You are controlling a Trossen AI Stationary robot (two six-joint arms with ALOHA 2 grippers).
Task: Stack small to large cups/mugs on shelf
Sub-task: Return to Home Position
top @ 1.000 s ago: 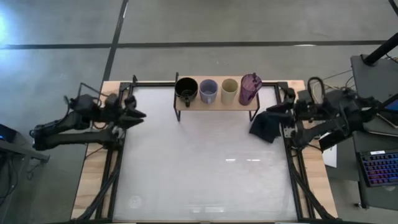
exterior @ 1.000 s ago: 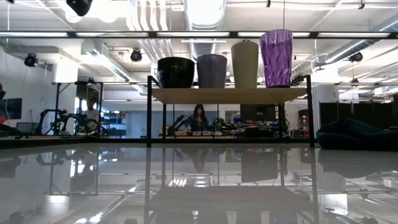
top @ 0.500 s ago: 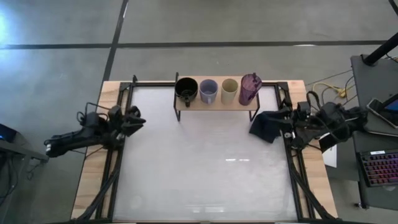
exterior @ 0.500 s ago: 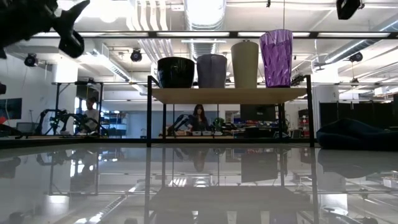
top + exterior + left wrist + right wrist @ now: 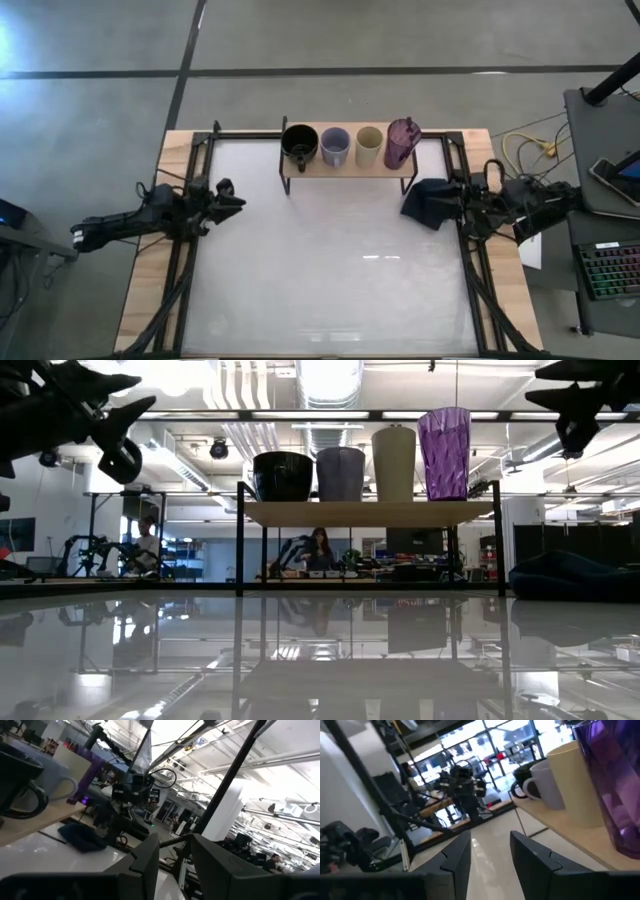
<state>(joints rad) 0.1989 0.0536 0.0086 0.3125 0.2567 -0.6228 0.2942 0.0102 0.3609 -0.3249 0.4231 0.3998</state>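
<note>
Four vessels stand upright in a row on the wooden shelf (image 5: pixel 345 170), on their bases: a black mug (image 5: pixel 299 145), a lavender mug (image 5: pixel 335 147), a cream cup (image 5: pixel 369 146) and a purple tumbler (image 5: pixel 402 142). In the low view they rise in height from the black mug (image 5: pixel 282 475) to the tumbler (image 5: pixel 444 452). My left gripper (image 5: pixel 236 200) is open and empty at the table's left edge. My right gripper (image 5: pixel 447 196) is open and empty at the right edge, beside the navy cloth (image 5: pixel 425 203).
The navy cloth lump lies on the table just right of the shelf's right legs. Black metal frame rails run along the table's left and right edges under both arms. People and other equipment show in the room behind the table in the low view.
Both grippers have come down at the table's side edges and now show in the low view's upper corners. The left arm has drawn a little toward the near edge, and so has the right. The cups have stayed in place.
</note>
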